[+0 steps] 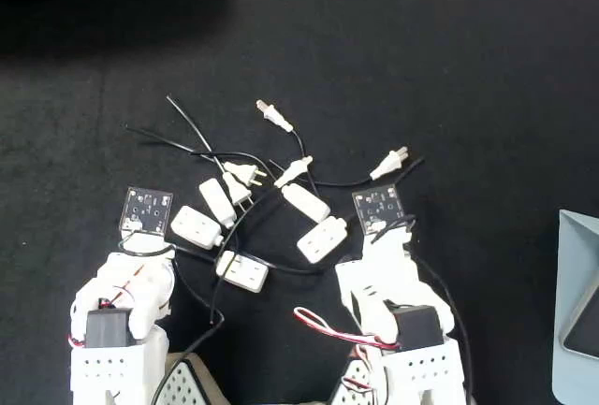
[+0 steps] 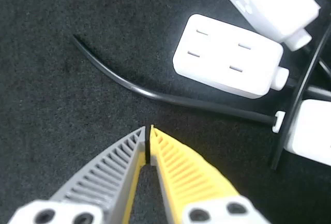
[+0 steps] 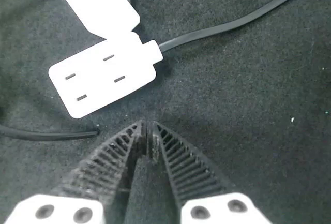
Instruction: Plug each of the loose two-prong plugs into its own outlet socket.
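Note:
Several white outlet sockets lie tangled in black cords mid-table, among them one (image 1: 195, 226) beside the left arm (image 1: 122, 297) and one (image 1: 322, 239) beside the right arm (image 1: 393, 297). Loose two-prong plugs lie beyond them: a far one (image 1: 273, 116), three in the middle (image 1: 241, 174) (image 1: 293, 171), and one at the right (image 1: 389, 162). My left gripper (image 2: 147, 132) is shut on nothing just above the cloth, short of a socket (image 2: 227, 56). My right gripper (image 3: 147, 129) is also shut and empty, close to another socket (image 3: 103, 79).
The black cloth (image 1: 449, 87) covers the whole table. A black cord (image 2: 155, 94) runs across in front of the left gripper. A grey-blue bin (image 1: 576, 311) stands at the right edge. More sockets (image 1: 241, 271) (image 1: 305, 202) lie between the arms.

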Robot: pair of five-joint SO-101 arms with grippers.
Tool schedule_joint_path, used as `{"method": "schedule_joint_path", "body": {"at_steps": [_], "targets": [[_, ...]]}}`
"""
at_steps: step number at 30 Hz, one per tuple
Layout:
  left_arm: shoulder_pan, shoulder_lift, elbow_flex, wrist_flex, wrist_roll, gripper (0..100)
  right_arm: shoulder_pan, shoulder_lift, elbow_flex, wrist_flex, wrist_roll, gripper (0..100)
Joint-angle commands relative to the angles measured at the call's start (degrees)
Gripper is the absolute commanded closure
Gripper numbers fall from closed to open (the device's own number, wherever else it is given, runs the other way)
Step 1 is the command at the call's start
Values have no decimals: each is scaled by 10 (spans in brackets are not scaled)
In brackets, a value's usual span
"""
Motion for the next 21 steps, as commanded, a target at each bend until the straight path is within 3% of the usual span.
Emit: {"method": "schedule_joint_path", "body": {"at_steps": [1, 21], "targets": [[2, 0, 11, 3, 4, 970, 4, -37, -1, 2, -1, 984], [41, -2, 7, 4, 2, 967, 2, -37, -1, 2, -3, 985]]}}
